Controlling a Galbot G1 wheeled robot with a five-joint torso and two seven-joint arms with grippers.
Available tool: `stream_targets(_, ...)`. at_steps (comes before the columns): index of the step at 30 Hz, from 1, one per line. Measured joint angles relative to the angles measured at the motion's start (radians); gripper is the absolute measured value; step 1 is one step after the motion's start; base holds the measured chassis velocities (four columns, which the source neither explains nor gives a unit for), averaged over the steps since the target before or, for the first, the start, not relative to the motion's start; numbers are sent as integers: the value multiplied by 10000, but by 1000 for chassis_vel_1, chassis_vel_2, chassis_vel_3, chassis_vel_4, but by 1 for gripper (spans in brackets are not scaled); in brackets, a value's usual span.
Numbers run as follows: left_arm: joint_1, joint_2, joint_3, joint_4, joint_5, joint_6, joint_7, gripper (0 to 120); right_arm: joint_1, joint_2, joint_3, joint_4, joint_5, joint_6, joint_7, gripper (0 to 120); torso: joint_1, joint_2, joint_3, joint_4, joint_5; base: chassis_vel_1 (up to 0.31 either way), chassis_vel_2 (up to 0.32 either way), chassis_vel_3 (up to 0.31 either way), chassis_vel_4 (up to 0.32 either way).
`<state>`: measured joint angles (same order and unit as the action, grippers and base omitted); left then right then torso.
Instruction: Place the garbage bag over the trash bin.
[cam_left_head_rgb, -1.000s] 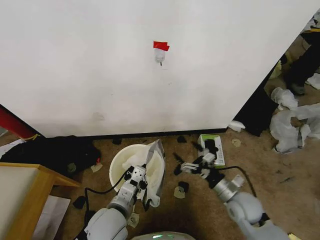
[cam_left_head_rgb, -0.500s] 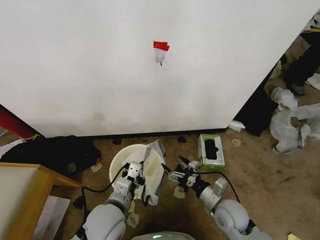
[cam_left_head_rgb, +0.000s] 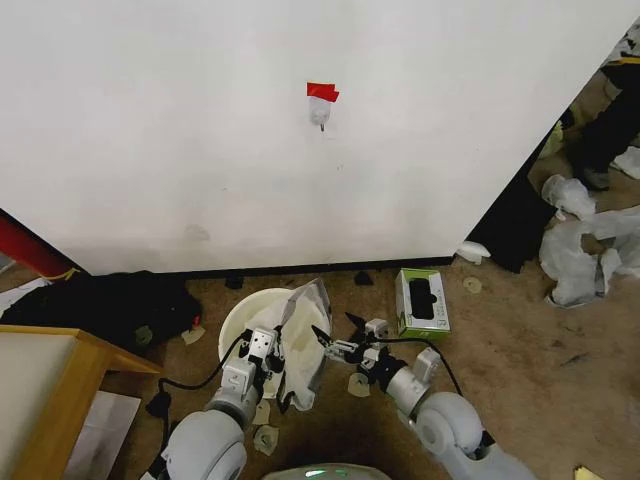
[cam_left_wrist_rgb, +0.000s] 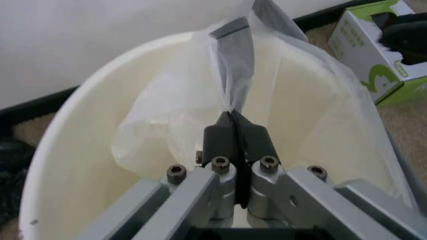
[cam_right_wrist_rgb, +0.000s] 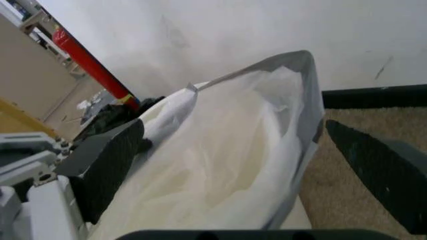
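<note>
Item one: the trash bin (cam_left_head_rgb: 237, 322), round and cream-white, which we find on the brown floor (cam_left_head_rgb: 520, 350) at lower centre of the head view, against the foot of the white wall (cam_left_head_rgb: 200, 130). Contents: the garbage bag (cam_left_head_rgb: 303, 345), thin translucent film, partly down inside the bin and partly draped over its right-hand rim, one corner standing up above it.

Item two: our left pincer (cam_left_head_rgb: 262, 352), over the bin mouth, its fingers (cam_left_wrist_rgb: 230, 137) together and clamped on a gathered fold of the bag.

Item three: our right pincer (cam_left_head_rgb: 338, 338), just right of the bin, fingers apart either side of the bag's raised edge; we cannot tell whether they touch it.

Item four: a small green and white box (cam_left_head_rgb: 421, 303), right of the bin on the floor. Its printing is too small to read.
</note>
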<state>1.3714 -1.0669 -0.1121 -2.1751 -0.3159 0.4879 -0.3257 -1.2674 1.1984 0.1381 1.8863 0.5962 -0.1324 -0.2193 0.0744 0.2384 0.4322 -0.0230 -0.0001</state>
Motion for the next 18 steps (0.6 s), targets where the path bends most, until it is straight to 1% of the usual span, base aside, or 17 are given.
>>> stream_targets(3,54,-16,-39,20,-309,-60,0,0,65,109,-143,-108,-259,-57,192,100,0,0,0,1,1,0,0,0,0)
stream_targets(8,17,12,-116,55,-663,-208,77,0,68,51,-150,-136,-506,-80,259,100,0,0,0,0,1,0,0,0,0)
stream_targets(13,-98,319,-261,115,-870,-270,826,0,61,-54,14,-179,-676,-58,55,100,0,0,0,-1,0,0,0,0,0)
stream_targets(14,-98,319,-261,115,-870,-270,826,0,61,-54,14,-179,-676,-58,55,100,0,0,0,-1,0,0,0,0,0)
stream_targets(18,-157,705,-607,22,-877,-163,1339,0,51,-43,88,-256,-741,4,-142,100,0,0,0,0,0,0,0,0,0)
